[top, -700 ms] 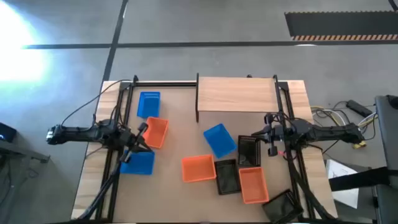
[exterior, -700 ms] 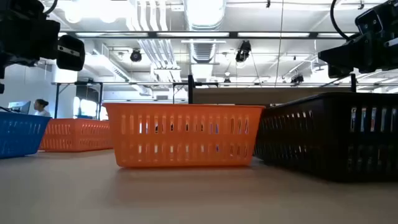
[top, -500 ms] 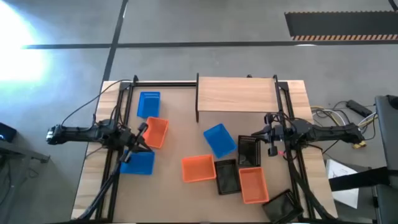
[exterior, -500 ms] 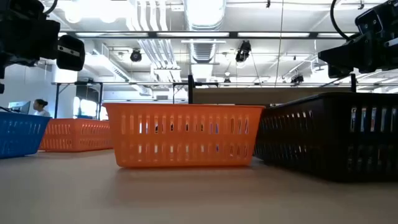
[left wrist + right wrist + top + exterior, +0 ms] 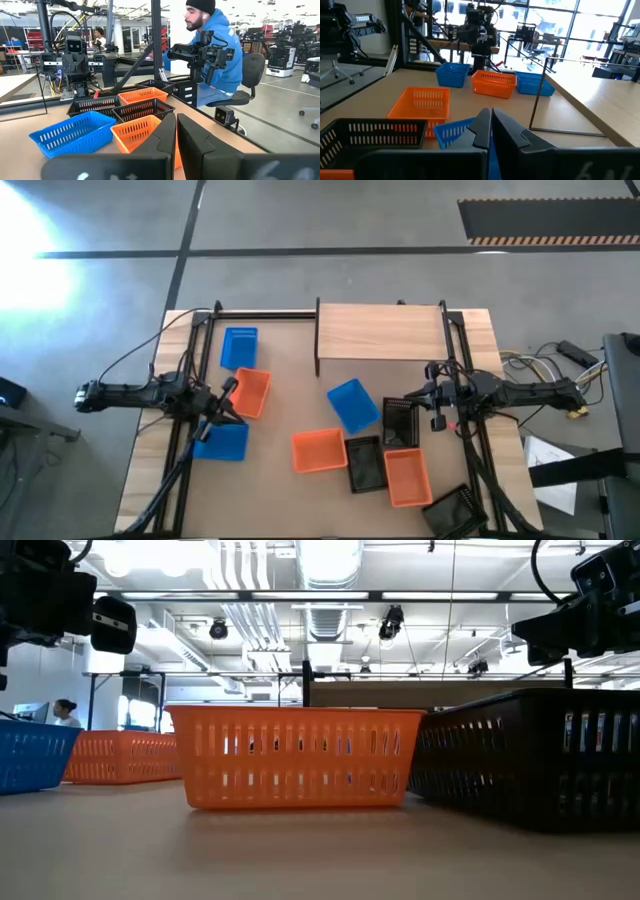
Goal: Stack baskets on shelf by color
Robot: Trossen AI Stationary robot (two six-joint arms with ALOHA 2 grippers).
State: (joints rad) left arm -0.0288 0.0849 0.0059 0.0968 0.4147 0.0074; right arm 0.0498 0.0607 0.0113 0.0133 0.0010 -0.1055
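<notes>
Both claws closed and empty, baskets loose on the counter below the bare shelf.

Taking the shelf as landmark: the left claw hangs far to its left, shut on nothing, above an orange basket and a blue basket; another blue basket lies just left of the shelf. The right claw, fingers together, holds nothing, just in front of the shelf's right end by a black basket. A tilted blue basket sits directly before the shelf.

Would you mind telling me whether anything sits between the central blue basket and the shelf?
Nothing visible does. In the high view, bare tabletop lies between the blue basket and the shelf, which carries no baskets yet. The other baskets lie beside or nearer the table's front.
</notes>
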